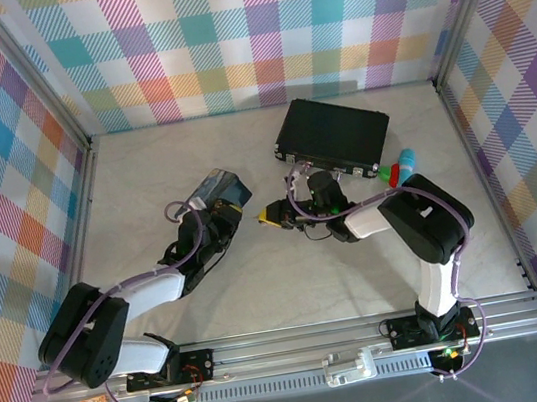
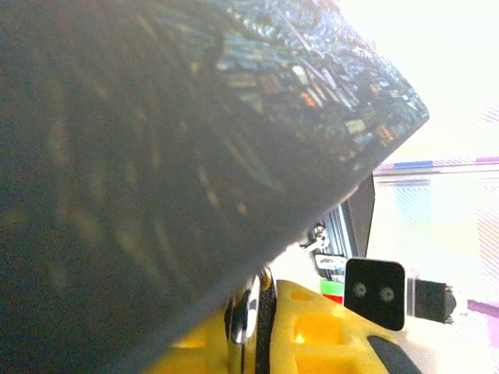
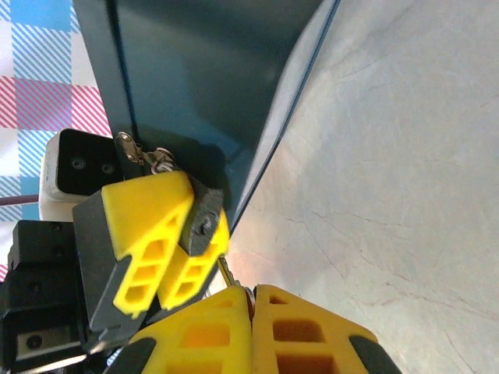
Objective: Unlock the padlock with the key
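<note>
Right fingers (image 3: 296, 327) pressed together on key (image 3: 225, 270), left fingers (image 2: 312, 327) pinching padlock (image 2: 243, 315), beside painted tin (image 2: 156, 156)

Both arms, left arm (image 1: 155, 289) and right arm (image 1: 431, 288): black joint housings, white links, purple-grey cables; left gripper (image 2: 253, 327) and right gripper (image 3: 251, 300) have yellow pocketed fingers.

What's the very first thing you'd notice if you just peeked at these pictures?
The bright rainbow-checked walls around the table grab you first. Then, in the middle of the table, the left gripper and the right gripper, both with yellow fingers, sit close together beside a blue painted tin. A black case lies just behind them.
</note>
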You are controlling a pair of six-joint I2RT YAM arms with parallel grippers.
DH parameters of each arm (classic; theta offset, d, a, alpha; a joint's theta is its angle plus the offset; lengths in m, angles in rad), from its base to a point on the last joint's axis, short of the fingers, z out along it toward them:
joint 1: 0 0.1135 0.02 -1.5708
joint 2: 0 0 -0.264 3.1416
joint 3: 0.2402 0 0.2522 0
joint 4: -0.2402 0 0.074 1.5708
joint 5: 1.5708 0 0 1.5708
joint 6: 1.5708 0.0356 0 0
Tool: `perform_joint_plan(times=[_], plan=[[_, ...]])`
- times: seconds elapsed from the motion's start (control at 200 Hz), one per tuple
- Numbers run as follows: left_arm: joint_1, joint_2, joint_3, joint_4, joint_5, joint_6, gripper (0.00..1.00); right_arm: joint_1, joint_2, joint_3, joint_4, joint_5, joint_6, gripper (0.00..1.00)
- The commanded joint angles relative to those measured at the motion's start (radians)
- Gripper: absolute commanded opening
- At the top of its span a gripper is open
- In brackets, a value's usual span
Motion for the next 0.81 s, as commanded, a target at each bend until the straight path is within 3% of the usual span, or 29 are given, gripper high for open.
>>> perform_joint_plan(times=[0.0, 0.18, 0.53, 0.8], plan=[[0.016, -0.035, 0.007, 0.004, -0.018, 0.042, 0.00, -0.010, -0.048, -0.025, 0.067, 0.013, 0.028, 0.00], [0.036, -0.016, 0.008, 0.062, 0.058, 0.034, 0.00, -0.010, -0.078, -0.061, 0.088, 0.056, 0.012, 0.00], [0.122, 0.055, 0.020, 0.274, 0.401, 0.017, 0.00, -0.005, -0.057, -0.056, 0.147, 0.086, -0.027, 0.00], [0.144, 0.101, -0.012, 0.376, 0.423, -0.044, 0.00, 0.036, -0.060, -0.052, 0.160, 0.174, -0.043, 0.00]])
